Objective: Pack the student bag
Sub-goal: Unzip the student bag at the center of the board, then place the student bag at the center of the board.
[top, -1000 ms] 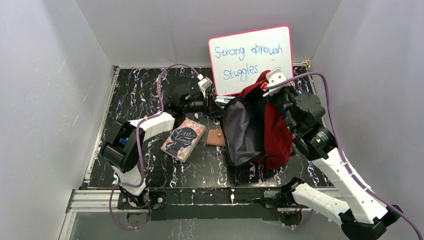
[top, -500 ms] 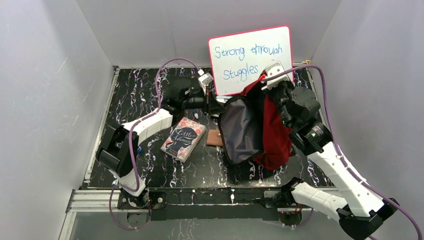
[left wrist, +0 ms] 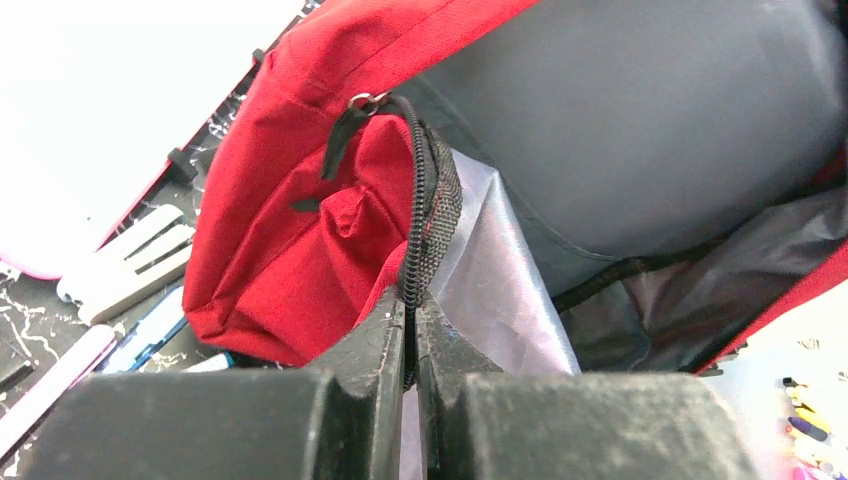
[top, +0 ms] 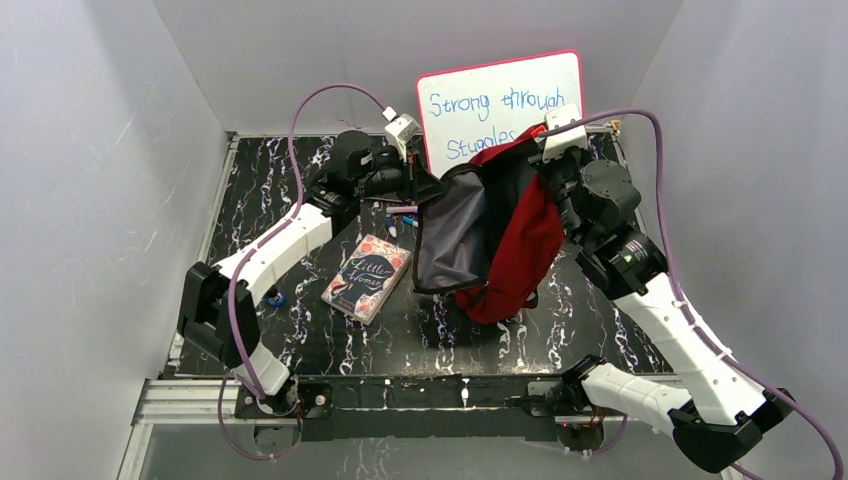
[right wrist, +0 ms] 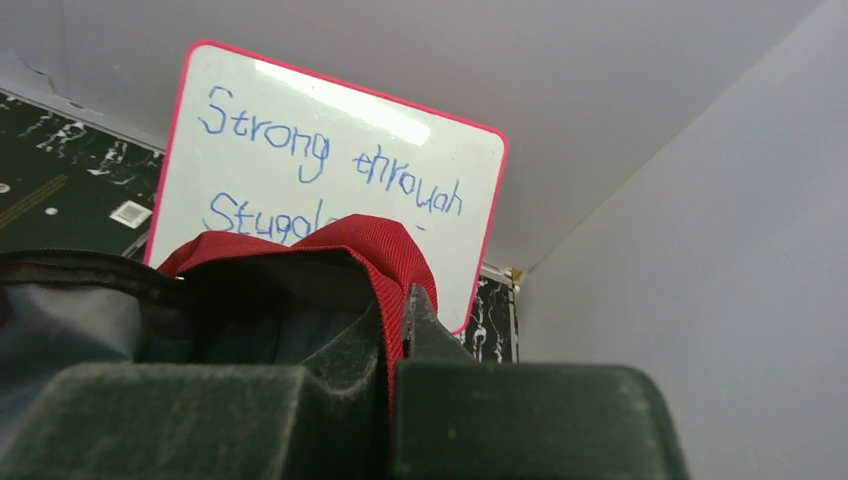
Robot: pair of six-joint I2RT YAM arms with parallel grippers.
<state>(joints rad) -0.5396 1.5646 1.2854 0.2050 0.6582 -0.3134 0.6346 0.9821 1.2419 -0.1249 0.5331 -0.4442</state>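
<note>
The red student bag (top: 515, 250) hangs between my two grippers above the back of the table, its mouth open and its grey lining (top: 455, 235) facing left. My left gripper (top: 425, 187) is shut on the bag's black zipper edge (left wrist: 425, 215) at the left rim. My right gripper (top: 540, 160) is shut on the bag's red fabric edge at the top right. A "Little Women" book (top: 367, 277) lies flat on the table left of the bag.
A whiteboard (top: 500, 110) with a pink frame leans against the back wall behind the bag; it also shows in the right wrist view (right wrist: 330, 170). Pens and small stationery (top: 402, 211) lie under the left gripper. A small blue item (top: 274, 297) lies by the left arm.
Both grippers have lifted the bag up and toward the left, pulling its mouth wider. The bag now covers the small tan wallet that lay beside the book.
</note>
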